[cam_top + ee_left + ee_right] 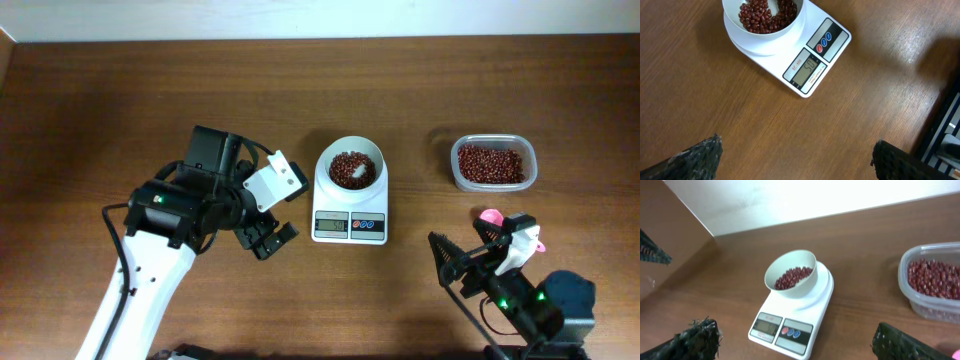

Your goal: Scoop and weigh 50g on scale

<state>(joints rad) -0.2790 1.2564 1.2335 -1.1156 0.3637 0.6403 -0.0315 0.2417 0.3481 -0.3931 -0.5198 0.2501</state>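
The white scale stands mid-table, and the round bowl on it holds red-brown beans. In the left wrist view the display seems to read 50. My left gripper hangs open just left of the scale, with only bare wood between its fingers. My right gripper is open near the front right, pointing toward the scale, and holds nothing. A pink scoop lies beside the right wrist, partly hidden under it.
A clear plastic tub of the same beans sits at the right, behind the right gripper, and shows at the right edge of the right wrist view. The left arm stretches along the table's left front.
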